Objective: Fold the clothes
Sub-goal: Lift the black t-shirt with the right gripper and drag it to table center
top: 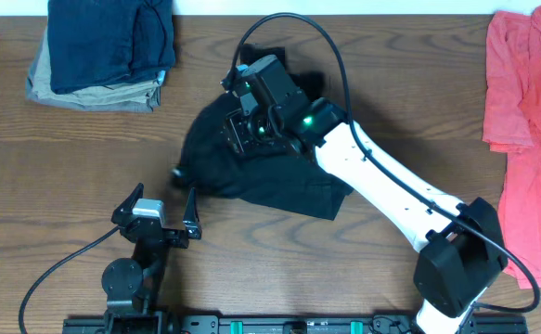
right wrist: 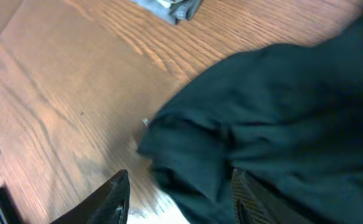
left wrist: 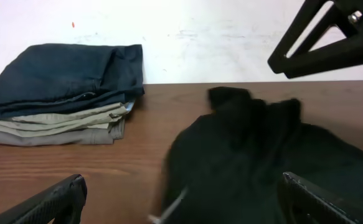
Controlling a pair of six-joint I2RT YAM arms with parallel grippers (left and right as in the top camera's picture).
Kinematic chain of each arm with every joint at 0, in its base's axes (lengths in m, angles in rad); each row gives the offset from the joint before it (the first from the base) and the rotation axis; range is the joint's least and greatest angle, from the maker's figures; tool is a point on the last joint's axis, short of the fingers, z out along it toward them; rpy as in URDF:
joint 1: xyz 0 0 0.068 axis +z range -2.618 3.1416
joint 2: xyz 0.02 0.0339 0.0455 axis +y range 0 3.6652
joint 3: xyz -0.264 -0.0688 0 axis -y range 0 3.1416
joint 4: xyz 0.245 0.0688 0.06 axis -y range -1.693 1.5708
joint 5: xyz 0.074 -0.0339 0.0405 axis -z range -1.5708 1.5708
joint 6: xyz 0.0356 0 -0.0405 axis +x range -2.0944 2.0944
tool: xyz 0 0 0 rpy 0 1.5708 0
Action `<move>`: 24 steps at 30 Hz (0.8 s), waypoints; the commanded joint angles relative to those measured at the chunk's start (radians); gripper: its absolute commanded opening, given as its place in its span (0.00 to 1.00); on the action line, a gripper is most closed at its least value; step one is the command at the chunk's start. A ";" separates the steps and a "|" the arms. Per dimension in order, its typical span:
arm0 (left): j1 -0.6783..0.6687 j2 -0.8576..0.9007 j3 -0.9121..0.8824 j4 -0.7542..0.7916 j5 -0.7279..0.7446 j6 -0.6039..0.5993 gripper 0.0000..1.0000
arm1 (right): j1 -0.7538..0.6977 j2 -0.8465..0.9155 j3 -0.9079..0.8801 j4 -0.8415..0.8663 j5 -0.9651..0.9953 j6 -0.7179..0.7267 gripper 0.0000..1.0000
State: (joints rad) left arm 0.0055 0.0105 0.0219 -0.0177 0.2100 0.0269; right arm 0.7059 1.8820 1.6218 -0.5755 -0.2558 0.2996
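On a wood-grain table (top: 84, 158) below a white wall (left wrist: 200, 37), the right gripper (right wrist: 180, 177) stretches over the crumpled black T-shirt (top: 279, 190) at centre, jaws parted in the air; left gripper (top: 165, 195) spread wide nearby.

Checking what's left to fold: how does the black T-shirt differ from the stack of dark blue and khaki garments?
The black T-shirt lies crumpled and spread out; the dark blue and khaki stack is neatly folded. The T-shirt is one garment; the stack has several layers. Both rest on the wooden table.
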 commanded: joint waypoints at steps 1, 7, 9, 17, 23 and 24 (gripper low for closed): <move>0.005 -0.006 -0.018 -0.031 0.014 0.006 0.98 | -0.061 -0.068 0.028 -0.043 0.026 0.058 0.51; 0.005 -0.006 -0.018 -0.031 0.014 0.006 0.98 | -0.194 -0.195 0.030 -0.254 0.072 0.058 0.98; 0.005 -0.006 -0.018 -0.030 0.014 0.006 0.98 | -0.248 -0.223 0.029 -0.334 0.076 0.029 0.99; 0.005 -0.006 -0.018 -0.031 0.014 0.006 0.98 | -0.347 -0.189 -0.072 -0.442 0.199 -0.047 0.99; 0.005 -0.006 -0.018 -0.031 0.014 0.006 0.98 | -0.336 -0.083 -0.212 -0.323 0.137 -0.036 0.97; 0.005 -0.006 -0.018 -0.031 0.014 0.006 0.98 | -0.336 -0.062 -0.221 -0.323 0.127 -0.019 0.94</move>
State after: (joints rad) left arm 0.0055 0.0105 0.0219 -0.0177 0.2100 0.0269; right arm 0.3653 1.7779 1.4334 -0.9028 -0.1059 0.2737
